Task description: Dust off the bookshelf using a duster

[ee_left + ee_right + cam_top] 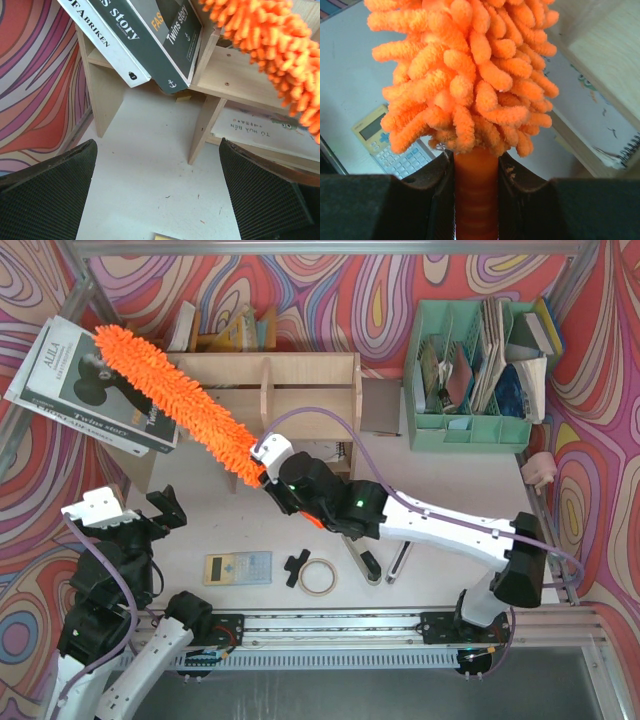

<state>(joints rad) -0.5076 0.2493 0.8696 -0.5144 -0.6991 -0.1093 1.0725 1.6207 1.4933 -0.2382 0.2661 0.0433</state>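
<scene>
The bright-orange fluffy duster [175, 395] lies slanted across the left end of the light plywood bookshelf [300, 370], its tip over a stack of books. My right gripper [270, 473] is shut on the duster's smooth orange handle [476, 200], just below the fluff [465, 75]. The shelf's wood shows at the upper right of the right wrist view [605, 45]. My left gripper [165, 510] is open and empty, high above the table in front of the shelf's left legs [202, 125]. The duster also shows in the left wrist view [270, 40].
Dark books [90, 385] lean on the shelf's left end [150, 30]. A mint green file organizer [480, 370] stands back right. A calculator [237, 567], a tape roll [318, 577] and small tools [365, 562] lie near the front. A printed sheet [260, 127] lies under the shelf.
</scene>
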